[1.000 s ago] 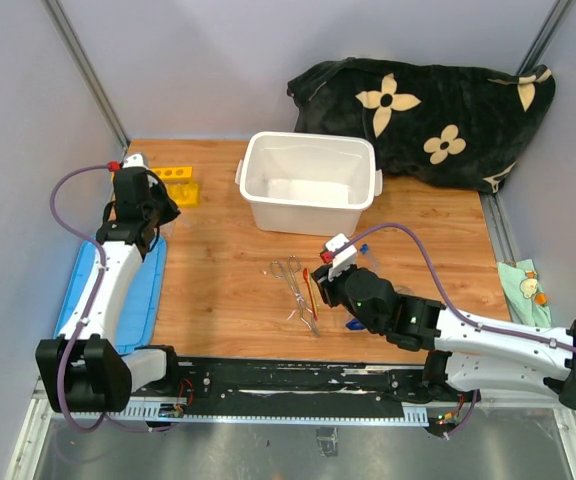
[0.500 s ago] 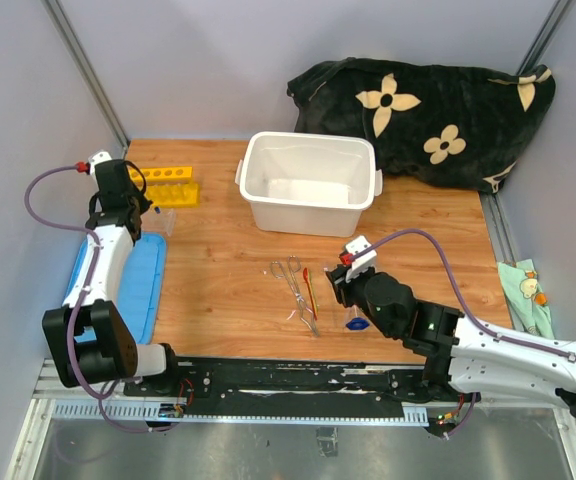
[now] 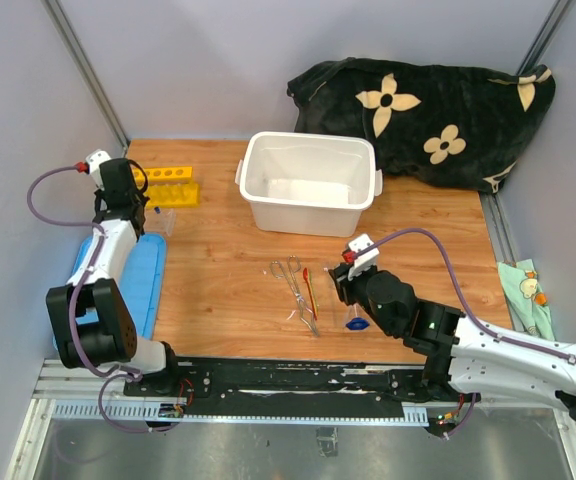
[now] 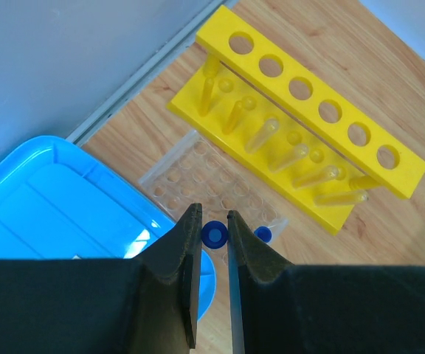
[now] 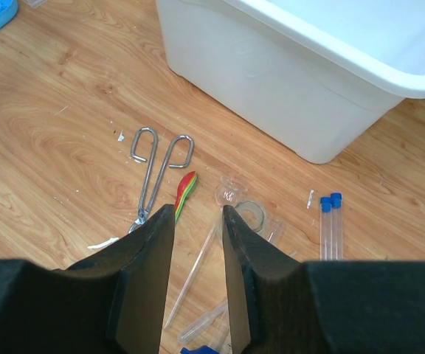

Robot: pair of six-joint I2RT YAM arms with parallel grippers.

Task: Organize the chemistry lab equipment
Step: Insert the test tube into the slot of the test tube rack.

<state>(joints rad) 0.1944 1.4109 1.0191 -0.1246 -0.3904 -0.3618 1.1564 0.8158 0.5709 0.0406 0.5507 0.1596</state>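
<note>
**L arm pinching a tube by the rack, R arm open over the loose tools**

L end effector [image 4: 214,214] is nearly closed. Its jaws are pinched on the blue cap of a tube [image 4: 213,234], w/ a second blue cap [image 4: 263,234] just beside it at 3 o'clock. It hangs at approx 10 o'clock on the surface [image 3: 228,250], over the near end of a clear dimpled tray [image 4: 198,181]. The yellow rack [image 4: 308,110] lies just past that tray at 12 o'clock in the wrist view. A blue lid [image 4: 43,199] sits just beside the tray at 9 o'clock.

R end effector [image 5: 197,212] is part open, nothing btwn the jaws. It hovers high near the middle of the surface, toward 5 o'clock.

From its tips:
- tweezers [image 5: 146,199] at 11 o'clock, w/ the red-orange tool [image 5: 185,188] just beside them
- small beaker [image 5: 231,193] at 1 o'clock
- two capped tubes [image 5: 330,225] side by side at 3 o'clock
- white bin [image 5: 294,88] at 12 o'clock, apart from the tools

In the top view a glass piece w/ a blue base [image 3: 355,323] sits just at 6 o'clock of the R end effector. The blanket [image 3: 438,110] is bunched at 1 o'clock, beyond the surface.
</note>
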